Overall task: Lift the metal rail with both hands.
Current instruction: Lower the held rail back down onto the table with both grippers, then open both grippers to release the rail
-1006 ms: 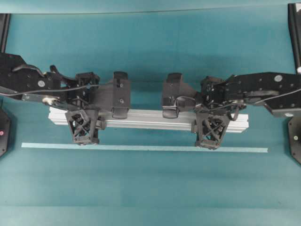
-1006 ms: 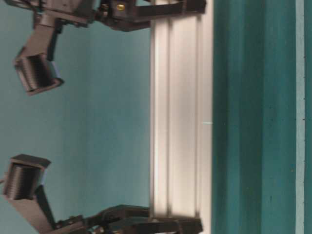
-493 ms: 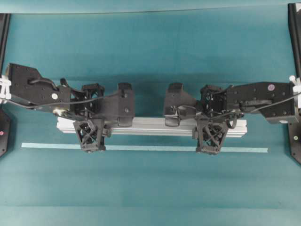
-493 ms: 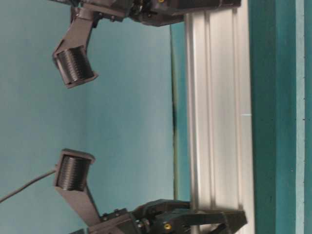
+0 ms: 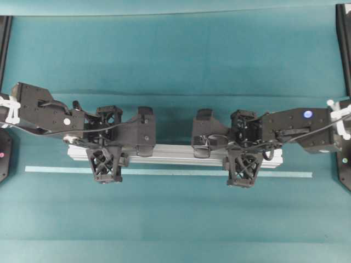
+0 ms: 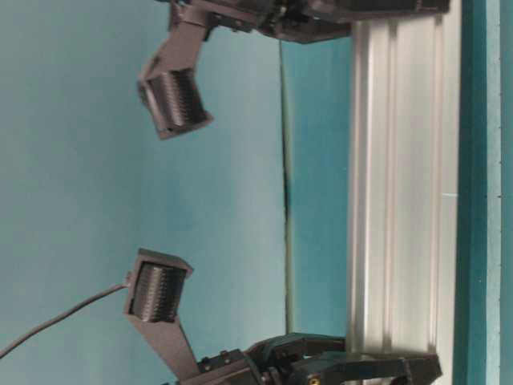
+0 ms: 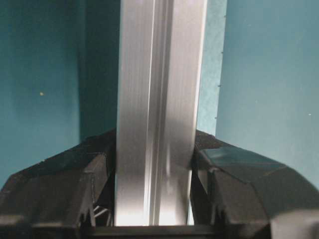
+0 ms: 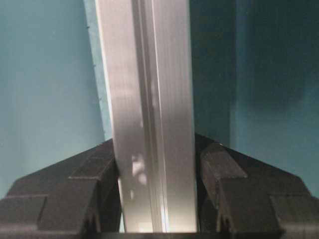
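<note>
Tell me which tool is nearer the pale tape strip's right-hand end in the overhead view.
Right. The right tool grips the metal rail toward that end of the pale tape strip; the left tool grips it far toward the strip's other end.

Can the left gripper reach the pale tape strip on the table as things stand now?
Probably not at once. The left gripper is shut on the metal rail, just as the right gripper is, so its fingers are taken. The tape strip lies bare on the table close beside the rail; it would have to let go first.
</note>
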You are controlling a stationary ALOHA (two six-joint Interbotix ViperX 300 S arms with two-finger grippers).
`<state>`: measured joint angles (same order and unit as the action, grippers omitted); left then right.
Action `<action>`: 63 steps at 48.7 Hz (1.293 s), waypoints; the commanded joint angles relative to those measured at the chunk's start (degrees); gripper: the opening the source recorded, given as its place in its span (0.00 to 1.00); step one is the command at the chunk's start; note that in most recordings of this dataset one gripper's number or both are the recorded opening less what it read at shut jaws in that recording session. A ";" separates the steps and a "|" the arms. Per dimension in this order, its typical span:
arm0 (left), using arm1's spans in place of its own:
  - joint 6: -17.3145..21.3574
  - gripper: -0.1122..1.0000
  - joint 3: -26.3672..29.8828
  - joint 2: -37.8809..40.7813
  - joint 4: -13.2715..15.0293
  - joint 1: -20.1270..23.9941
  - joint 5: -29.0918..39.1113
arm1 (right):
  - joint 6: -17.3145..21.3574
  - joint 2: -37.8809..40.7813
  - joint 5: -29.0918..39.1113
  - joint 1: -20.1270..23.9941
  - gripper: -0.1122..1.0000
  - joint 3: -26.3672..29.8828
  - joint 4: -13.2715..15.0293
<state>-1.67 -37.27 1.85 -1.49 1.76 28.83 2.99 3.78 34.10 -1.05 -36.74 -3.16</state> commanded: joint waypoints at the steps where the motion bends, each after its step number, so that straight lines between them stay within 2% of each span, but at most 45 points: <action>1: -0.79 0.42 0.35 -0.18 -0.09 -0.26 -0.53 | 0.09 0.44 -0.97 0.26 0.44 0.44 -0.09; 33: -3.34 0.42 -0.18 1.23 -0.09 -1.76 -2.46 | 0.18 1.32 -2.02 1.05 0.44 0.00 -0.09; 55: -2.37 0.42 -1.41 1.23 -0.09 -1.67 -2.99 | 0.26 2.11 -2.37 1.32 0.44 -0.09 -0.09; 63: -2.02 0.42 -1.76 1.14 -0.18 -1.76 -5.54 | 0.44 2.11 -3.16 1.32 0.44 -0.09 -0.26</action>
<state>-4.04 -39.20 3.43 -1.58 -0.09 24.70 3.08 5.27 32.17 -0.09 -37.09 -3.16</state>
